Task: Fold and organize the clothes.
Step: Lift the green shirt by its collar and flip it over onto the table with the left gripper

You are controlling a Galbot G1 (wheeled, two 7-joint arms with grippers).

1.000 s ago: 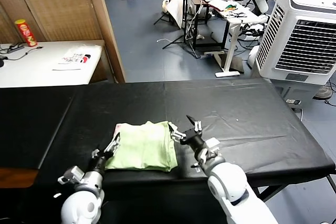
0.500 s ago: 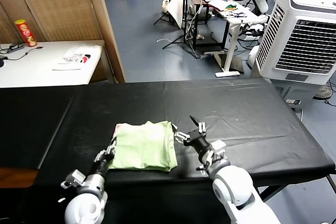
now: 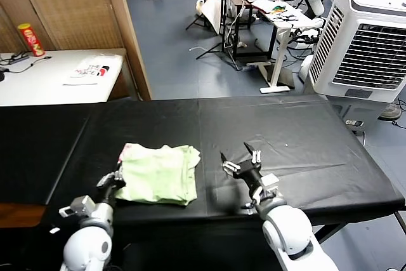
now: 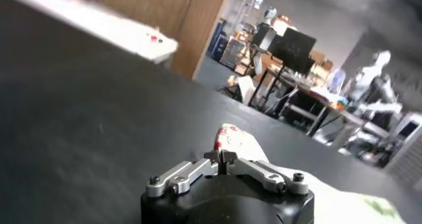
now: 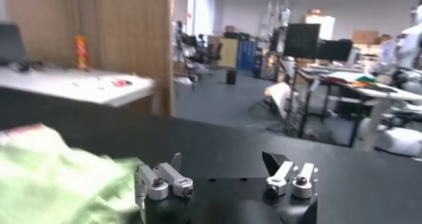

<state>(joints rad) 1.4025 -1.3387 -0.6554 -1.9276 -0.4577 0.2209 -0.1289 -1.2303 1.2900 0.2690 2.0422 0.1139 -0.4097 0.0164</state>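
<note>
The pale green T-shirt is seen lying folded into a rough rectangle on the black bench, toward its near edge and left of centre, with a scrap of red-and-white print showing at its far left corner. The left claw is closed tight at the shirt's left edge; in the left wrist view its fingertips are met right at the printed corner, so a pinch of cloth is judged to be held, though the fabric between the tips is hard to make out. The right claw is held wide open well above the bench, apart from the shirt's right edge and gripping nothing.

The step in hand is judged to be a shifting or tidying of the folded shirt by its left edge. The next move calls for a low, even pull so that the layers are not dragged apart.

A white side table with a red can and a printed white item stands well beyond the bench, and a cooling unit stands to the right. Nothing is seen in the way.
</note>
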